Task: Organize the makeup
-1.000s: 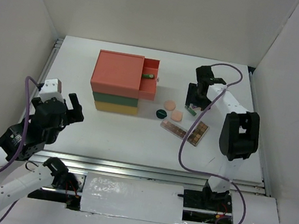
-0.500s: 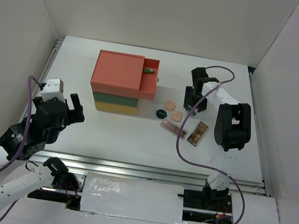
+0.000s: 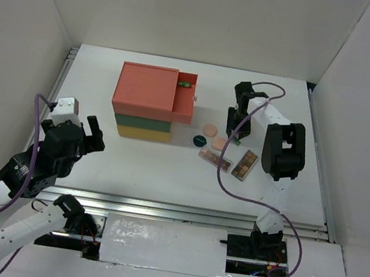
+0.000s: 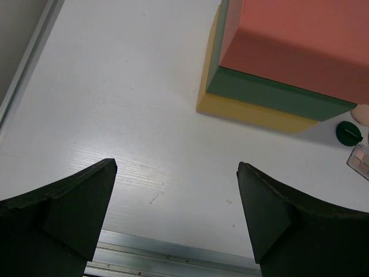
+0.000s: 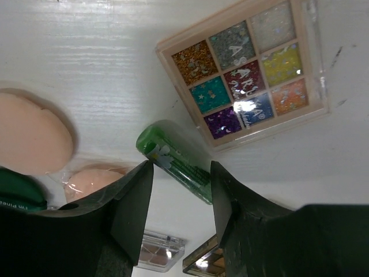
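My right gripper [image 3: 237, 130] is down at the table, open, with its jaws on either side of a green tube [image 5: 173, 157] that lies slantwise between them. In the right wrist view my gripper [image 5: 181, 165] has its left fingertip at the tube's cap. A small square glitter palette [image 5: 242, 72] lies just beyond. Two peach puffs [image 3: 209, 129] [image 3: 219, 143], a dark-green disc [image 3: 199, 140] and two long brownish palettes [image 3: 215, 159] [image 3: 245, 165] lie close by. My left gripper [image 3: 90, 133] is open and empty [image 4: 176, 166].
The stacked orange, green and yellow drawer box [image 3: 144, 103] stands left of the makeup. Its top orange drawer [image 3: 184, 103] is pulled open with another green tube [image 3: 185, 84] inside. White walls enclose the table; a metal rail [image 4: 173, 262] runs along the near edge.
My right gripper moved left and lowered over the green tube, its arm folding in. The green tube in the open drawer rolled toward the far side. The left arm stayed still.
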Controlling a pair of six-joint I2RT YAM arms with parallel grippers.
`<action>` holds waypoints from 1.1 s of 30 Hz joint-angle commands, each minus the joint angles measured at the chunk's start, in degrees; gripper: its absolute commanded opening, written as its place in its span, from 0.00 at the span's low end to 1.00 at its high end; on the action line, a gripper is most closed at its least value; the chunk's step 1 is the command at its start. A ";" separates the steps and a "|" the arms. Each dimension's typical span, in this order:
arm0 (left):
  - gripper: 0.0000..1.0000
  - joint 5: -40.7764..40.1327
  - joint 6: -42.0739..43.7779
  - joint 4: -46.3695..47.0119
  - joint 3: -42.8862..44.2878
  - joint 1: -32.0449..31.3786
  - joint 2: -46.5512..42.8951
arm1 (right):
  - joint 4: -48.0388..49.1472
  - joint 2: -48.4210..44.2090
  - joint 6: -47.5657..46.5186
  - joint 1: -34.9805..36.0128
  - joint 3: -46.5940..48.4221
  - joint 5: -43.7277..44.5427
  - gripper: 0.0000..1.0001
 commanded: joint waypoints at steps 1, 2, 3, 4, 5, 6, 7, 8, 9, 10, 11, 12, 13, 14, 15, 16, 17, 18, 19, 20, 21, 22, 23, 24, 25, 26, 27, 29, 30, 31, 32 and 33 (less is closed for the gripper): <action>0.99 -0.40 0.55 1.98 0.06 -0.36 0.02 | -3.77 0.97 -0.46 -0.03 2.73 -2.18 0.51; 0.99 -0.40 0.55 1.98 0.06 -0.36 0.10 | -4.65 1.40 -0.20 -0.03 3.17 -2.10 0.51; 0.99 -0.40 0.64 2.07 0.06 -0.36 0.10 | -4.92 1.50 -0.02 -0.03 3.35 -1.75 0.52; 0.99 -0.40 0.64 2.07 0.06 -0.36 0.10 | -5.27 1.58 0.07 0.32 3.53 -1.40 0.53; 0.99 -0.40 0.64 1.98 0.06 -0.36 0.19 | -5.79 1.84 0.33 0.32 3.88 -1.31 0.53; 0.99 -0.40 0.55 1.98 0.06 -0.36 0.19 | -6.06 1.93 0.42 0.41 4.05 -1.22 0.53; 0.99 -0.40 0.55 1.89 0.06 -0.36 0.28 | -6.41 2.02 0.51 0.49 4.05 -1.22 0.52; 0.99 -0.40 0.55 1.89 0.14 -0.36 0.28 | -6.59 2.11 0.59 0.58 4.14 -1.13 0.51; 0.99 -0.40 0.55 1.89 0.06 -0.36 0.19 | -6.59 2.02 0.68 0.58 4.06 -0.95 0.48; 0.99 -0.40 0.55 1.98 0.14 -0.36 0.19 | -6.50 1.94 0.68 0.76 3.88 -1.13 0.45; 0.99 -0.40 0.64 2.07 0.06 -0.36 0.02 | -6.41 1.76 0.68 0.93 3.70 -1.13 0.43; 0.99 -0.40 0.64 2.07 0.06 -0.36 0.10 | -6.24 1.67 0.68 1.02 3.44 -1.13 0.40; 0.99 -0.40 0.55 1.98 -0.03 -0.36 0.10 | -6.06 1.67 0.68 1.02 3.09 -1.13 0.38; 0.99 -0.40 0.55 1.98 0.05 -0.36 0.19 | -5.89 1.32 0.59 1.37 2.83 -1.30 0.36; 0.99 -0.40 0.55 1.98 0.06 -0.36 0.28 | -5.62 1.06 0.59 1.46 2.56 -1.39 0.36; 0.99 -0.40 0.55 1.98 0.06 -0.45 0.19 | -5.01 0.53 0.68 1.64 1.86 -1.65 0.34; 0.99 -0.40 0.64 1.98 0.06 -0.36 0.28 | -4.75 0.27 0.77 1.64 1.60 -1.92 0.32; 0.99 -0.48 0.55 1.98 0.06 -0.36 0.28 | -4.48 0.00 0.94 1.72 1.42 -2.18 0.25; 0.99 -0.48 0.47 1.98 0.06 -0.36 0.28 | -3.78 -0.96 1.47 1.73 0.81 -2.53 0.24; 0.99 -0.57 0.46 1.98 0.06 -0.45 0.28 | -3.43 -1.57 1.65 1.90 0.54 -2.54 0.23; 0.99 -0.57 0.46 1.98 0.06 -0.36 0.28 | -3.08 -2.19 1.91 1.90 0.19 -2.80 0.18; 0.99 -0.57 0.46 1.98 -0.03 -0.36 0.37 | -2.38 -3.59 2.09 1.90 -0.33 -3.32 0.16; 0.99 -0.57 0.46 1.98 -0.03 -0.36 0.37 | -2.37 -4.21 2.26 1.90 -0.25 -3.94 0.14; 1.00 -0.57 0.46 1.98 -0.03 -0.36 0.45 | -2.72 -5.43 2.61 1.90 0.18 -4.20 0.13; 0.99 -0.48 0.46 1.98 -0.03 -0.36 0.54 | -2.72 -6.23 2.70 1.90 0.19 -4.38 0.12; 0.99 -0.57 0.46 1.98 -0.03 -0.36 0.54 | -2.37 -7.28 2.88 1.90 0.10 -4.38 0.12; 0.99 -0.57 0.46 1.98 -0.03 -0.36 0.63 | -2.11 -9.21 3.31 1.90 -0.07 -5.60 0.12; 0.99 -0.57 0.46 1.89 0.06 -0.36 0.72 | -2.37 -11.06 3.67 1.81 0.19 -5.96 0.11; 0.99 -0.66 0.38 1.80 0.06 -0.36 0.72 | -2.54 -12.99 4.45 1.90 0.62 -6.14 0.11; 0.99 -0.75 0.38 1.80 0.06 -0.36 0.63 | -2.55 -13.96 4.90 1.90 0.80 -6.40 0.11; 0.99 -0.75 0.38 1.80 0.06 -0.36 0.63 | -2.37 -15.28 5.42 1.99 0.89 -7.53 0.11; 0.99 -0.75 0.38 1.89 0.06 -0.36 0.54 | -1.59 -17.99 6.47 2.25 0.98 -8.59 0.11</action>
